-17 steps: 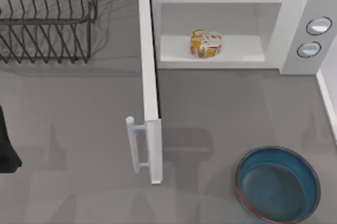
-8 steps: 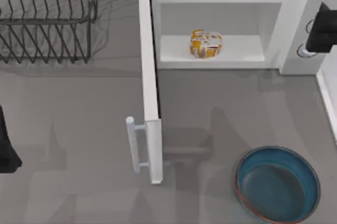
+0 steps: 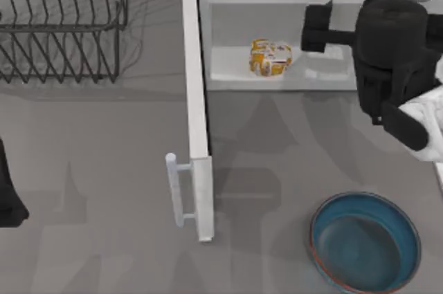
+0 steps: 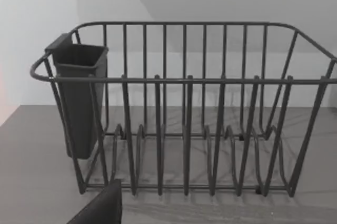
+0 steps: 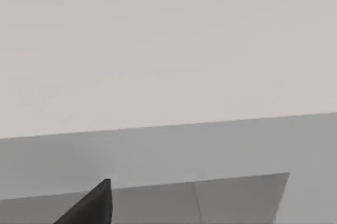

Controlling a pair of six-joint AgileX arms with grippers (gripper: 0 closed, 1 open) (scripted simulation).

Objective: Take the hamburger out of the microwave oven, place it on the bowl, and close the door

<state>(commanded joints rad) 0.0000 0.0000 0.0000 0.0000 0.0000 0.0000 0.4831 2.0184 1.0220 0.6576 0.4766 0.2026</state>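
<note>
While the hamburger (image 3: 270, 57) sits on the floor of the microwave oven (image 3: 291, 76) behind the open door (image 3: 196, 121), the right gripper (image 3: 313, 28) hangs just to its right, finger state not discernible, far nearer than the left arm parked at the table's left edge.

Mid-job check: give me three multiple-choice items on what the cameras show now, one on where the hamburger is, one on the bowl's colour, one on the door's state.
1. Where is the hamburger?
A. In the bowl
B. On the microwave oven cavity floor
C. In the wire rack

2. What colour is the bowl inside?
A. Teal-blue
B. White
C. Yellow

3. How does the door stand?
A. Shut
B. Swung open
C. Removed

Answers:
1 B, it sits in the cavity, the right claw beside it and apart.
2 A, glossy teal with a reddish rim.
3 B, it juts toward the table front, handle outward.
The left arm is parked at the table's left edge.
</note>
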